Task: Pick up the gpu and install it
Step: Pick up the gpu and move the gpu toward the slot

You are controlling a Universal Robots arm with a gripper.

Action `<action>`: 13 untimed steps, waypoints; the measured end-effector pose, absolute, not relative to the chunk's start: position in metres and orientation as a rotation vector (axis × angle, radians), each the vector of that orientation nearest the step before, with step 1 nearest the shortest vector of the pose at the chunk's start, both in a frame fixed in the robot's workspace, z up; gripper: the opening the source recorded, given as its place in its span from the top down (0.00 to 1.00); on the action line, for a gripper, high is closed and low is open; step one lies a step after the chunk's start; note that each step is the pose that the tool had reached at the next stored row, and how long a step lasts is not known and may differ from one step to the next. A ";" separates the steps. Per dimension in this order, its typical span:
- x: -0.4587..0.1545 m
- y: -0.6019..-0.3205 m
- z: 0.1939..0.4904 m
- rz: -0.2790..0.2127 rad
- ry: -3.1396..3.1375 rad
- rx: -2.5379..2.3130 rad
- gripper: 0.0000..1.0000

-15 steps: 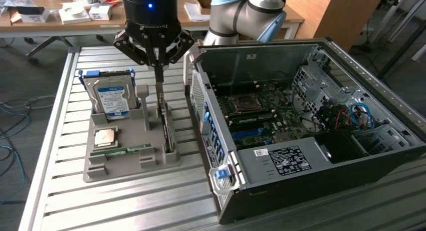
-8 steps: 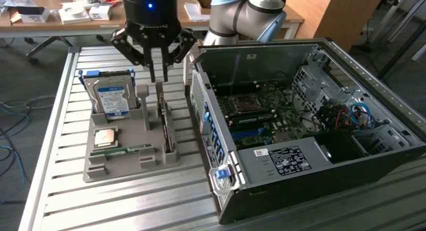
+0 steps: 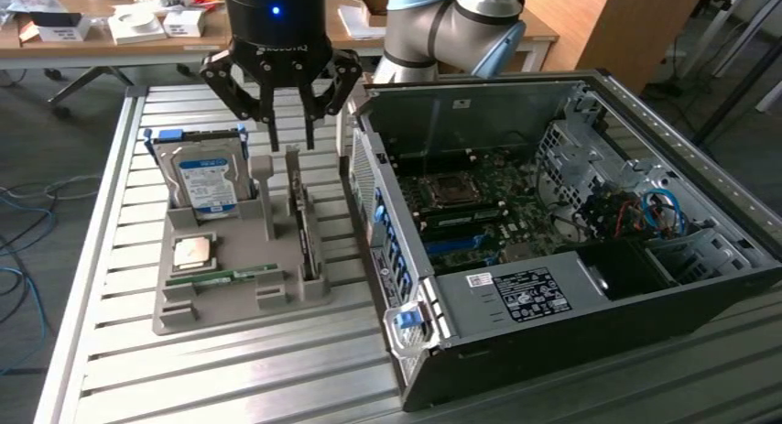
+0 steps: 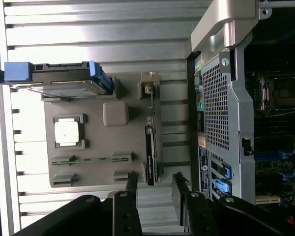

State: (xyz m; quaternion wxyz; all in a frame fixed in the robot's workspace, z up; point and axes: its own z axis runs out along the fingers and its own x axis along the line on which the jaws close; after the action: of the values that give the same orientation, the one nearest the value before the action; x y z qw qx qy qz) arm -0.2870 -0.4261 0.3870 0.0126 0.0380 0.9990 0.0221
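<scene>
Exterior view: raised, oblique, looks down onto parts tray [image 3: 233,305], open PC case [image 3: 587,351]. Wrist view: above gripper [image 4: 155,175], straight down, nearer; shares both.

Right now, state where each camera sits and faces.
Exterior view: off the arm, looking down over the slatted metal table at the grey parts holder and open black computer case; the black claw and grey arm show.
Wrist view: on the wrist, facing down past open claw fingers onto holder and case.
Shared: claw, holder, case, thin dark green gpu card.
</scene>
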 end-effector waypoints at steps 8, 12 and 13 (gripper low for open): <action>-0.287 -0.426 0.376 0.071 3.113 0.118 0.58; -0.287 -0.426 0.369 0.072 3.113 0.118 0.58; -0.287 -0.426 0.368 0.072 3.113 0.118 0.58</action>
State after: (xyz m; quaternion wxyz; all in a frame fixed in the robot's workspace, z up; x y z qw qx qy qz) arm -0.2870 -0.4261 0.3676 0.0126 0.0380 0.9989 0.0230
